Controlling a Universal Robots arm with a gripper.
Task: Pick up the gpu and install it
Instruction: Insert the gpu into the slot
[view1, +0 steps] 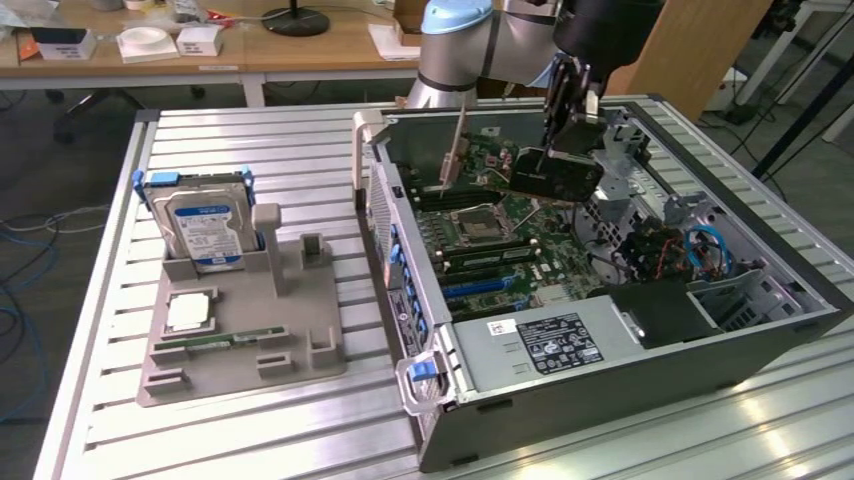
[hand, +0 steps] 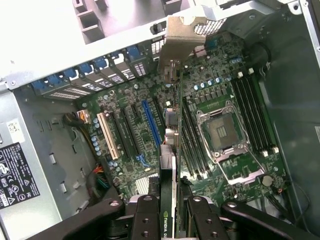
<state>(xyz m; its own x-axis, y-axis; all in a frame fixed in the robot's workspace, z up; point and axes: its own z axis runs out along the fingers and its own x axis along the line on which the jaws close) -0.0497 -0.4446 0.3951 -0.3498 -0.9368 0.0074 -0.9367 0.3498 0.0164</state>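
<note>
On the desk (view1: 267, 130): case (view1: 601, 385), holder (view1: 240, 350)
Holder is sitting at the exterior view's left; gpu (view1: 558, 172) is hanging over the motherboard (view1: 521, 240).

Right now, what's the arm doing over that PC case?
The arm's gripper is shut on the gpu and holds it in the air over the motherboard inside the open computer case. In the wrist view the card sits edge-on between the fingers, above the board and not yet seated in a slot. On the grey tray at the exterior view's left, a hard drive stands upright.
</note>
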